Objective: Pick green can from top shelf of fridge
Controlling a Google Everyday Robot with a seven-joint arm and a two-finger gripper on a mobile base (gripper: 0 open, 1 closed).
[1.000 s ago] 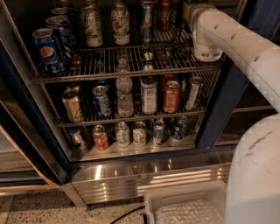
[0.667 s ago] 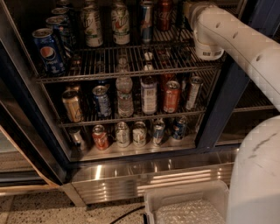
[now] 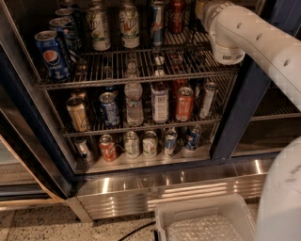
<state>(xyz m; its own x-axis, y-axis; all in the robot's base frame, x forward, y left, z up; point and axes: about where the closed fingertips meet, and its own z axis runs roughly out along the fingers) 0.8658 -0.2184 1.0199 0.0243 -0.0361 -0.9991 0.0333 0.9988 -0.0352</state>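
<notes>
Gripper (image 3: 202, 6): at the tip of the white arm (image 3: 256, 40), just right of the red cola can (image 3: 177, 15), over the top shelf (image 3: 141, 68) of the fridge (image 3: 237, 113). It is cut by the upper edge, so its opening and hold cannot be told. Green can: not distinguishable, since the arm covers the space right of the red cola can. White cans (image 3: 129, 26) stand left of the red cola can.

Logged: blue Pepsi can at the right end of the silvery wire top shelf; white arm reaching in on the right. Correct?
No. The camera view shows the blue Pepsi can at the left end of the top shelf; the white arm reaches in on the right, its gripper out of view.
</notes>
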